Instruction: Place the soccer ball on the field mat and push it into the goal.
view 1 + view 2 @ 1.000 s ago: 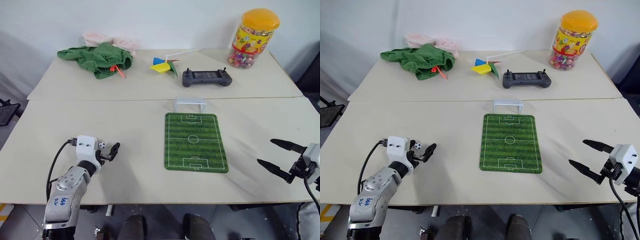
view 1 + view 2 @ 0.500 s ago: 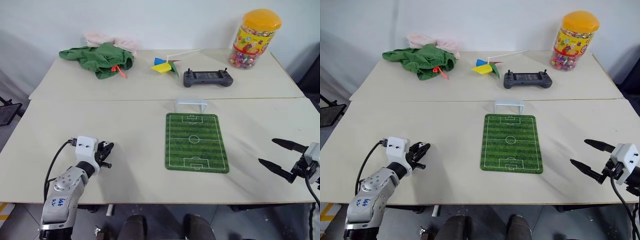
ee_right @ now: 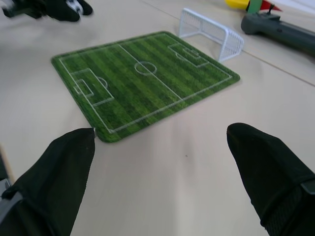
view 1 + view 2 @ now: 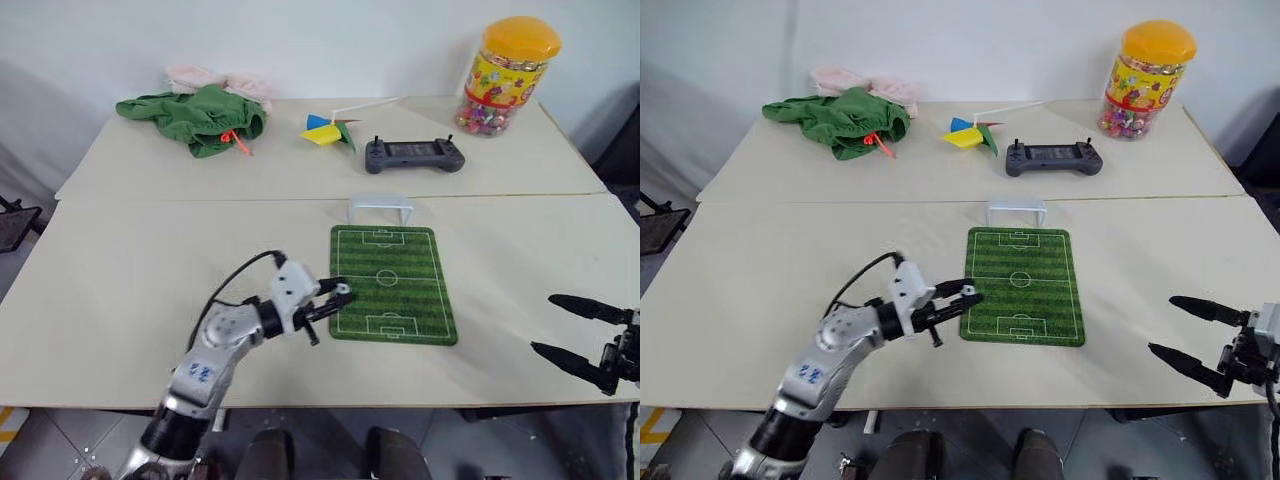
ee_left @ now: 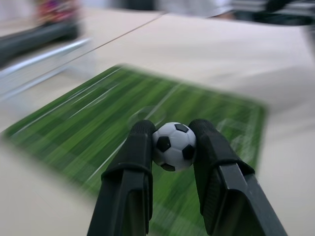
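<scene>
The left gripper (image 5: pixel 173 147) pinches the soccer ball (image 5: pixel 173 146) between its fingertips, above the near left edge of the field mat (image 4: pixel 392 283). The right gripper (image 4: pixel 583 338) hangs spread and empty near the table's (image 4: pixel 150 290) right edge. The goal (image 4: pixel 381 209) touches the mat's far end. A plastic jar (image 4: pixel 508 75) holds colourful sweets.

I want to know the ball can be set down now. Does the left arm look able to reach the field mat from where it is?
Probably yes. The left pincer, shut on the soccer ball, already sits at the near left edge of the field mat, and nothing lies between them.
</scene>
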`<control>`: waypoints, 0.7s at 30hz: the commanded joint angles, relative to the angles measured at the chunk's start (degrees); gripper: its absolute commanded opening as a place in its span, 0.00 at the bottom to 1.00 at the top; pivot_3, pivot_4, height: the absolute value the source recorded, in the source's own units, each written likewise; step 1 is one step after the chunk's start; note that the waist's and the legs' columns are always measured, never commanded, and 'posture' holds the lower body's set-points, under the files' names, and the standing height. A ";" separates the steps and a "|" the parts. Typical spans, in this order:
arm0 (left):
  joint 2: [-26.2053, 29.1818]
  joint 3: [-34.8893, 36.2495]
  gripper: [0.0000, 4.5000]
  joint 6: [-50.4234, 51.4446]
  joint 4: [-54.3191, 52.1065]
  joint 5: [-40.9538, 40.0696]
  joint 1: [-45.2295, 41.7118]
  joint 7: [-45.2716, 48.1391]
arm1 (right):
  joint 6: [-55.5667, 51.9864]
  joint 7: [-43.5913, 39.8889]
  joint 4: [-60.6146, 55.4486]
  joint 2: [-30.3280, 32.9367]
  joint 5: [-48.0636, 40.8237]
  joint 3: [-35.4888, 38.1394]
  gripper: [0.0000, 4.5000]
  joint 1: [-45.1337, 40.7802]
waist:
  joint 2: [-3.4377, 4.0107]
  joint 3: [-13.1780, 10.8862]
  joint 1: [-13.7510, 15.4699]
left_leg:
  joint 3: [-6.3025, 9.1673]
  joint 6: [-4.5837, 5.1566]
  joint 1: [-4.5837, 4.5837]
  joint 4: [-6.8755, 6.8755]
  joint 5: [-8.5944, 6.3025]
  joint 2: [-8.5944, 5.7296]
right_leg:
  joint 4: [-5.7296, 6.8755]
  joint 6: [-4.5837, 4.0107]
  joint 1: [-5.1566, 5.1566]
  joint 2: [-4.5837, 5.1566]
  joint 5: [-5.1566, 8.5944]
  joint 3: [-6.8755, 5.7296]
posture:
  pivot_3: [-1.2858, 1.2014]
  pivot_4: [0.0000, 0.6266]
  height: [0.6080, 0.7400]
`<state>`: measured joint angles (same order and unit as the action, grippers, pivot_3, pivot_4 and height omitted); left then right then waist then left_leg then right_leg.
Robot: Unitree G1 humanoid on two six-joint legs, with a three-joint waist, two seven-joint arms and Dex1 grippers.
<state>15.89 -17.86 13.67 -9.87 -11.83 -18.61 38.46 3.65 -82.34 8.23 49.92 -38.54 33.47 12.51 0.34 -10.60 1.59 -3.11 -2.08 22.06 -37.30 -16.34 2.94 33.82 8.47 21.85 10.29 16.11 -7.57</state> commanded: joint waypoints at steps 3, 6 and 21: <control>-5.46 -7.35 0.20 -2.96 7.46 3.97 -5.58 2.85 | -0.76 1.93 -5.71 -2.53 -0.94 4.81 1.00 5.90 | -0.07 -0.04 0.59 | 0.00 0.06 0.07 -0.09 -0.03 -0.02 | -0.09 0.06 0.00 0.00 -0.03 0.01 | 0.52 0.24 1.00; -6.03 -9.75 0.20 -6.13 9.80 6.03 -6.13 4.61 | -0.80 3.23 -8.02 -4.21 -0.65 6.04 1.00 8.74 | -0.06 -0.03 0.62 | -0.03 0.08 0.09 -0.07 -0.05 -0.03 | -0.19 0.09 0.01 0.01 -0.05 0.03 | 0.52 0.24 1.00; -6.62 -8.84 0.20 -9.45 17.74 9.58 -7.97 6.01 | -1.38 8.24 -16.06 -9.20 -0.67 9.82 1.00 17.82 | -0.04 -0.02 1.38 | -0.04 0.32 0.12 -0.08 -0.19 -0.03 | -0.20 0.06 0.06 0.01 -0.07 0.05 | 0.52 0.24 1.00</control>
<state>9.91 -27.38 5.46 7.84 -2.38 -25.79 44.24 2.34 -74.52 -6.39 41.05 -38.42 41.12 29.64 0.30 -10.62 2.97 -3.15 -1.76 22.19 -37.38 -16.52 2.91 33.63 8.53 21.91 10.29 16.04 -7.51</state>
